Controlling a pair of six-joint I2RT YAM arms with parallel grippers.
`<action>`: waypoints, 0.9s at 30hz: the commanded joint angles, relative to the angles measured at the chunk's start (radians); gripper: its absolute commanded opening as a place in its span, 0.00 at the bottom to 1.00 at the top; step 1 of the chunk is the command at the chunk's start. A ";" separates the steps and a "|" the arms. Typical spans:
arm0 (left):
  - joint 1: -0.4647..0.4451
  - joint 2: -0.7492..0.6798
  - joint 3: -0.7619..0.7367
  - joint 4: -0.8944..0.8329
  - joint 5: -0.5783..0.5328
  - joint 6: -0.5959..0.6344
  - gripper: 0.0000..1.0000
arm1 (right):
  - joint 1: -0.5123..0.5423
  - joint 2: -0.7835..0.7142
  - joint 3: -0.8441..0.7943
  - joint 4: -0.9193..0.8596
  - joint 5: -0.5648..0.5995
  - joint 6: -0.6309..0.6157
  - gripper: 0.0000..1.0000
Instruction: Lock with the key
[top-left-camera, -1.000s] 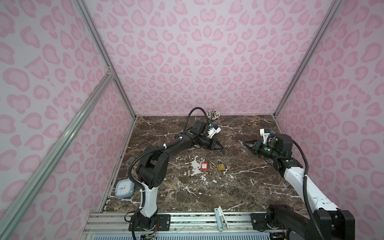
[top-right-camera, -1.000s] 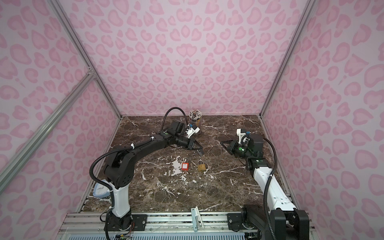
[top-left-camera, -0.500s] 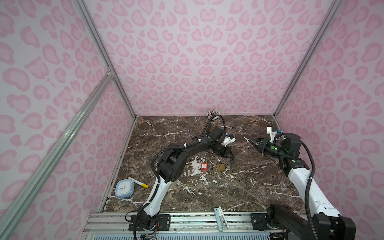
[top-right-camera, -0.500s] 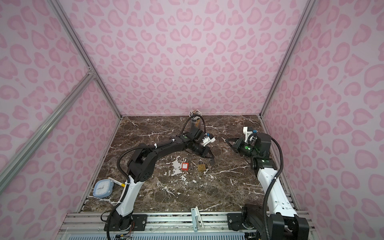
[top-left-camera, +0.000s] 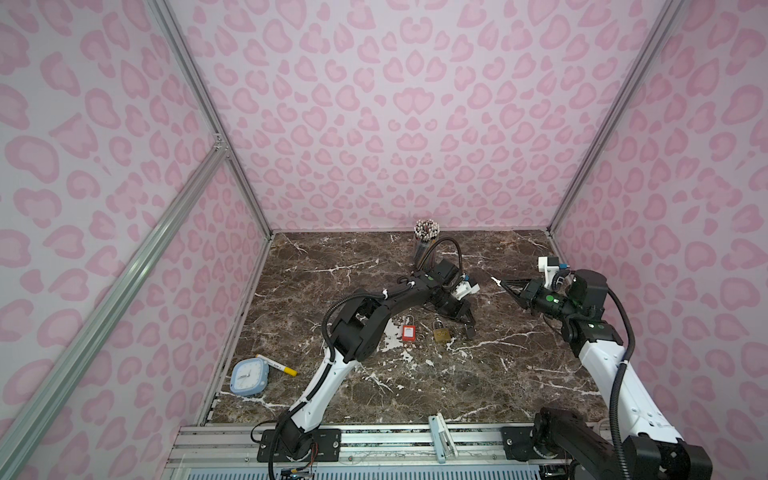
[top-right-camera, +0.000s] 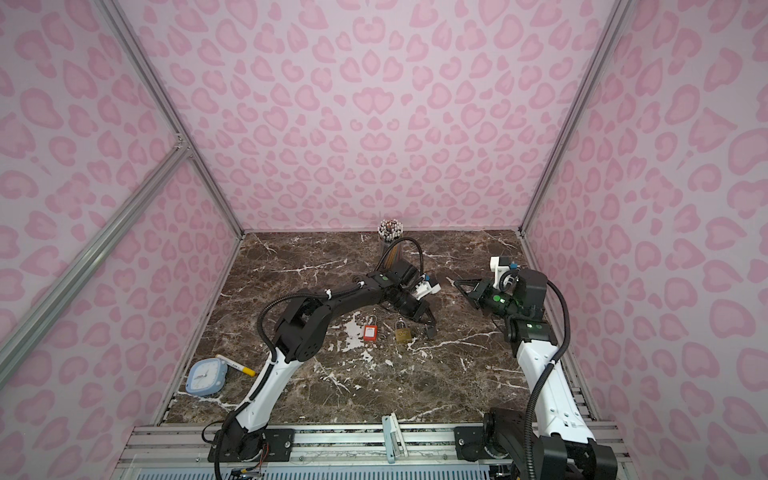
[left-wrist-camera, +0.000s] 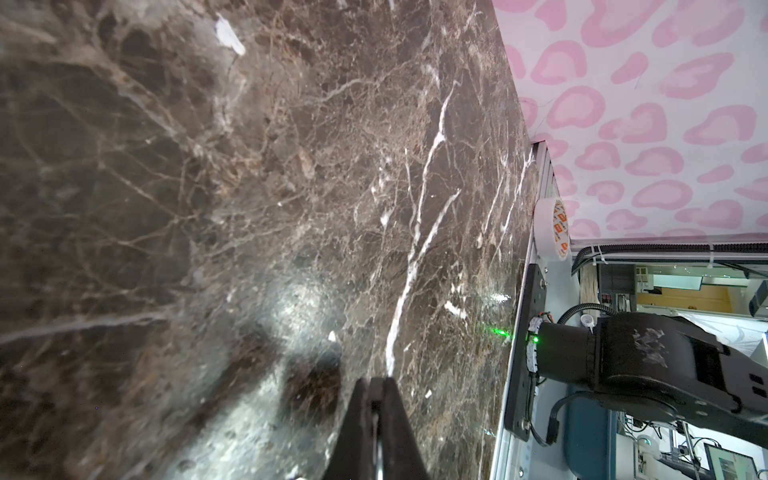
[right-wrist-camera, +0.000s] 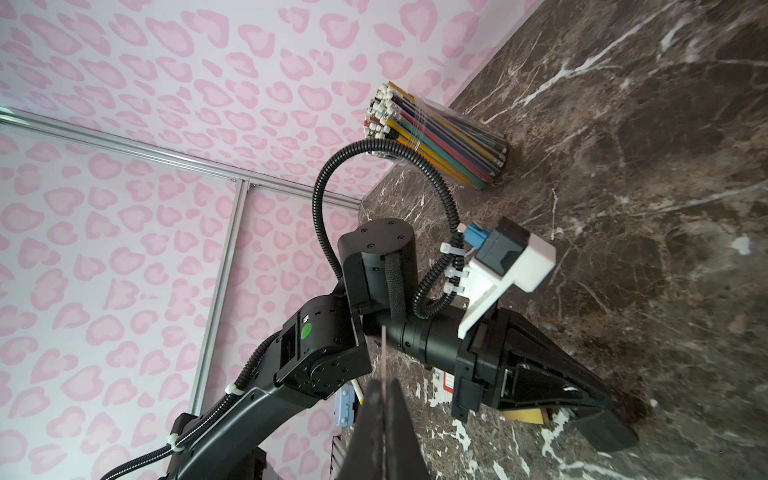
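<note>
Two padlocks lie mid-table in both top views: a red padlock (top-left-camera: 409, 331) (top-right-camera: 371, 332) and, to its right, a brass padlock (top-left-camera: 441, 332) (top-right-camera: 402, 334). My left gripper (top-left-camera: 471, 331) (top-right-camera: 431, 331) (left-wrist-camera: 376, 386) is shut on a small dark object, its tips low over the marble just right of the brass padlock. Raised on the right, my right gripper (top-left-camera: 500, 284) (top-right-camera: 457, 283) (right-wrist-camera: 384, 384) is shut on a thin flat piece, apparently the key (right-wrist-camera: 383, 353) seen edge-on, pointing toward the left arm. The left gripper partly hides the brass padlock (right-wrist-camera: 523, 415) in the right wrist view.
A clear cup of coloured pencils (top-left-camera: 426, 245) (right-wrist-camera: 449, 137) stands at the back middle, behind the left wrist. A blue clock (top-left-camera: 249, 377) and a yellow-tipped marker (top-left-camera: 276, 365) lie at the front left. A tape roll (left-wrist-camera: 555, 228) sits at the table edge. Pink walls enclose three sides.
The left arm swung right and forward, bringing its shut gripper down beside the brass padlock. The right gripper drew slightly right and back, still holding the thin piece.
</note>
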 joint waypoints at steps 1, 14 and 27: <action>-0.001 0.019 0.015 -0.003 0.021 0.011 0.03 | -0.002 0.000 -0.001 0.017 -0.025 -0.006 0.00; -0.001 0.044 0.034 -0.008 0.008 0.005 0.09 | -0.021 -0.025 -0.014 -0.010 -0.041 -0.017 0.00; -0.001 0.039 0.040 -0.025 -0.010 0.010 0.35 | -0.021 -0.033 -0.020 -0.026 -0.044 -0.027 0.00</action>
